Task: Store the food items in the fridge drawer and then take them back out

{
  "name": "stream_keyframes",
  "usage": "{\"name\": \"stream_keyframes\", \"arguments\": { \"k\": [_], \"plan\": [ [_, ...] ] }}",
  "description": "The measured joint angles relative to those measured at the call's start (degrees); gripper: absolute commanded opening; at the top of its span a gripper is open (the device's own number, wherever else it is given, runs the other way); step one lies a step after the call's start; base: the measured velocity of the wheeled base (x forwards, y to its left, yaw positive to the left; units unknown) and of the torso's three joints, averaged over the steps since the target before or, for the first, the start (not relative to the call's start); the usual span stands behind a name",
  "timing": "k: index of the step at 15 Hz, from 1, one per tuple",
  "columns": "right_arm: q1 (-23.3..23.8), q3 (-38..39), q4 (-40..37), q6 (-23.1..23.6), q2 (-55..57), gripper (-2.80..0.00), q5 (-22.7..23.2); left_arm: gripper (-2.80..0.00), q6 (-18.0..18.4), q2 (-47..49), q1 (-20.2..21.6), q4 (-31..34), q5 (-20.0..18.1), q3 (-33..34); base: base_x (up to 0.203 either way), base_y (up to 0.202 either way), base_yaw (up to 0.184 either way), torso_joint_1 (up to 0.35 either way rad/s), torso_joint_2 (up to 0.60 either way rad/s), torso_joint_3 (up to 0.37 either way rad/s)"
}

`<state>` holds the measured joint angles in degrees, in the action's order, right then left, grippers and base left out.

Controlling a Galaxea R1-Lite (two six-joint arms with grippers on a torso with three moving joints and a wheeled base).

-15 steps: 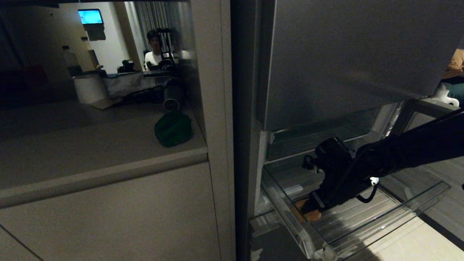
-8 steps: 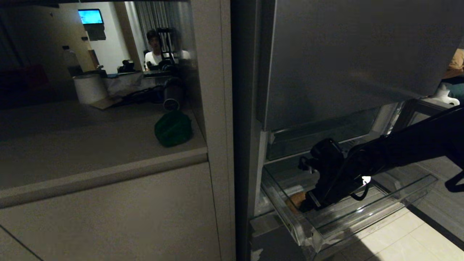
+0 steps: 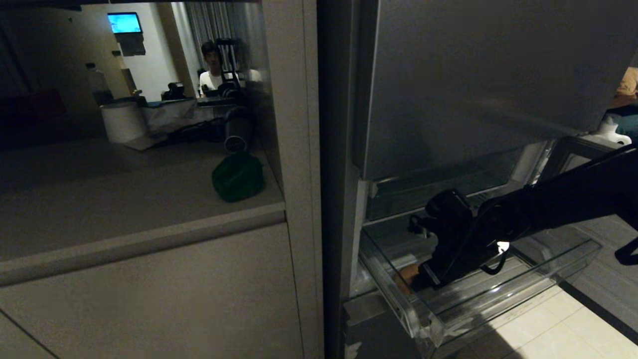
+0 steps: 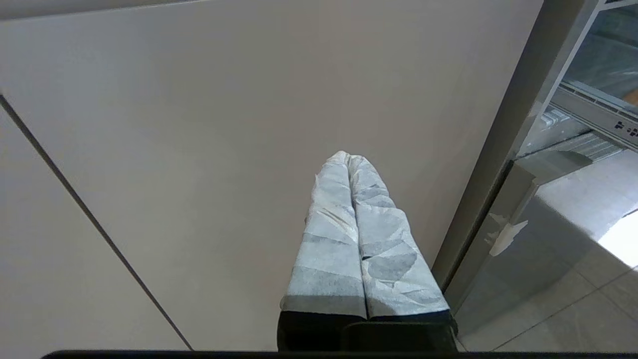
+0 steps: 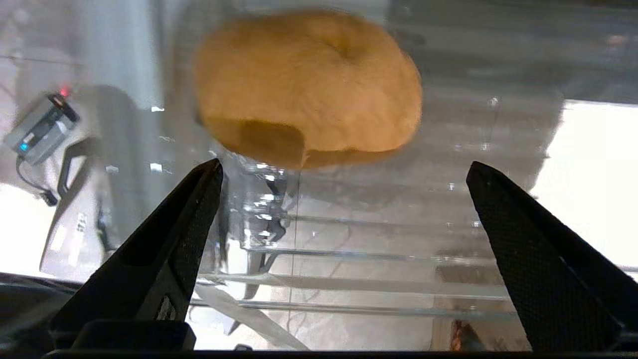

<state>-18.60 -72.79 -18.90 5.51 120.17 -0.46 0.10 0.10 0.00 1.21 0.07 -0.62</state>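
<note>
potato (image 3: 404, 275) in fridge drawer (image 3: 498, 304), left end, counter (image 3: 124, 199) leftward

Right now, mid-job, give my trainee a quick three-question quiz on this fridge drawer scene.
1. True or false: the right gripper is shut on the potato.
2. Where does the potato lie? A) on the counter B) in the fridge drawer C) on the floor
3. Fill in: the left gripper, parked by the pale cabinet panel, is ____.

Key: 1 false, its fingers stand wide apart with the potato just beyond the tips; 2 B; 3 shut.
</note>
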Motion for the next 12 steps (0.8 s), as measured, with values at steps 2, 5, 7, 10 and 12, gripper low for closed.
{"name": "stream_keyframes", "arguments": {
  "k": [2, 5, 7, 10, 12],
  "plan": [
    [-0.16, -1.10, 0.16, -0.03, -0.17, 0.00, 0.01, -2.80, 0.00, 0.00, 0.00, 0.00, 0.00, 0.00, 0.000, 0.000, 0.000, 0.000, 0.00, 0.000],
    [-0.78, -2.88, 0.07, -0.33, 0.17, 0.00, 0.05, -2.80, 0.00, 0.00, 0.00, 0.02, 0.00, 0.00, 0.000, 0.000, 0.000, 0.000, 0.00, 0.000],
    [-1.31, -3.66, 0.11, -0.63, 0.80, 0.00, 0.05, -2.80, 0.00, 0.00, 0.00, 0.00, 0.00, 0.00, 0.000, 0.000, 0.000, 0.000, 0.00, 0.000],
    [-2.16, -4.54, 0.33, -1.43, 1.76, 0.00, 0.09, -2.80, 0.00, 0.00, 0.00, 0.00, 0.00, 0.00, 0.000, 0.000, 0.000, 0.000, 0.00, 0.000],
    [-2.54, -5.28, 0.62, -2.48, 2.40, 0.00, 0.09, -2.80, -0.02, 0.00, 0.00, 0.00, 0.00, 0.00, 0.000, 0.000, 0.000, 0.000, 0.00, 0.000]
  ]
}}
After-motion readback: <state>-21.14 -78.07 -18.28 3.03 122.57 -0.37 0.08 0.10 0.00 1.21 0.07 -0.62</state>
